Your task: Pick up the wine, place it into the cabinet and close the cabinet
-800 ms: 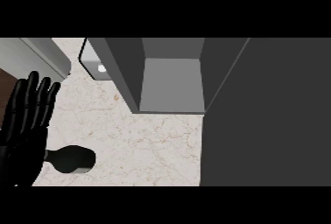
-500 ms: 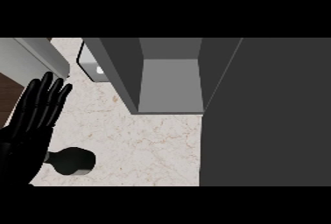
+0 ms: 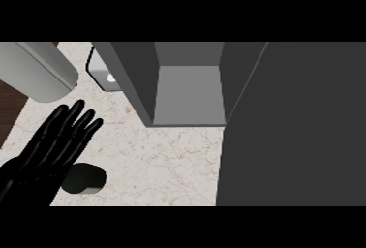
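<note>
Looking steeply down onto a pale marbled counter; showing only the left hand, black, entering from the lower left corner with its fingers straight and spread, pointing up and slightly right, gripping nothing; lying flat above the counter rather than curling round anything. Sitting just right of that hand's palm, near the lower edge, the wine, seen from above as a dark rounded shape with a paler rim at its bottom; partly overlapped by the hand's edge at its left side; possibly touching the hand, though hard to tell from this angle; standing on the counter, well apart from the cabinet. Occupying the upper middle, the cabinet, grey, its inside floor showing as a lighter grey panel between darker side walls, open toward the counter. Filling the whole right side, the cabinet door, a large dark grey slab running from top to bottom, swung open. Resting at the upper left, a light grey cylinder, lying slanted across the counter's corner; beyond it, at the far left, a strip of dark brown floor. Peeking out just left of the cabinet's wall, a small grey object with a white spot, too hidden to identify. Showing nothing of the right hand.
</note>
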Robot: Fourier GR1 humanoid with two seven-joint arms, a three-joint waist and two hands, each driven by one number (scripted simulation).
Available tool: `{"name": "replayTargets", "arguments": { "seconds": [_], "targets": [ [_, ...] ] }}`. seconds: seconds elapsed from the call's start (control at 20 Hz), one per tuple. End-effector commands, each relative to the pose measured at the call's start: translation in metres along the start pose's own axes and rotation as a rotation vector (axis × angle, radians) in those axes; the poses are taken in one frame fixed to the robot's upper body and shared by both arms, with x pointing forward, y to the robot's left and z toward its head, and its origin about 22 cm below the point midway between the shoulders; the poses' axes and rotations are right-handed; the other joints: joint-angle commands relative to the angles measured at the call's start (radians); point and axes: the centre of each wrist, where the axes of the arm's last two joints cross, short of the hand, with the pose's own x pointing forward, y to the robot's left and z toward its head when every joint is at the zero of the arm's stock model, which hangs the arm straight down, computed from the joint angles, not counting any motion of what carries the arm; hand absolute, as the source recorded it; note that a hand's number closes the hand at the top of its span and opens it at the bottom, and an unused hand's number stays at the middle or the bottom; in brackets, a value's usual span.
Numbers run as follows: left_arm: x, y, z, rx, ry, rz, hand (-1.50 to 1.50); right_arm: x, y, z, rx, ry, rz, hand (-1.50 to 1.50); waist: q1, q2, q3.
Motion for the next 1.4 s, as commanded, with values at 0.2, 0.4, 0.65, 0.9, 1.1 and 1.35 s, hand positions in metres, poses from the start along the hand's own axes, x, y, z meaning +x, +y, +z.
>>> {"name": "replayTargets", "arguments": {
  "seconds": [0.2,0.4,0.65,0.9,1.1,1.35],
  "targets": [
    [0.053,-0.032,0.024,-0.029,0.027,0.046,-1.5,0.041,0.025,0.012,0.019,0.002,-0.025,-1.5,0.003,0.001,0.0],
    [0.061,-0.041,0.037,-0.042,0.039,0.04,-1.5,0.048,0.017,0.019,0.026,0.015,-0.008,-1.5,0.007,-0.003,0.0],
    [0.064,-0.049,0.034,-0.005,0.045,0.058,-1.5,0.06,0.027,0.017,0.024,0.031,-0.023,-1.5,0.011,-0.005,0.0],
    [0.069,-0.048,0.035,0.011,0.06,0.055,-1.5,0.054,0.031,0.008,-0.004,0.008,-0.033,-1.5,0.02,-0.004,-0.001],
    [0.077,-0.048,0.038,0.049,0.042,0.022,-1.5,0.062,0.028,0.018,0.013,0.033,-0.021,-1.5,0.019,-0.011,-0.001],
    [0.084,-0.048,0.041,0.062,0.046,0.011,-1.5,0.059,0.025,0.015,0.007,0.036,-0.021,-1.5,0.02,-0.01,0.001]
  ]
}}
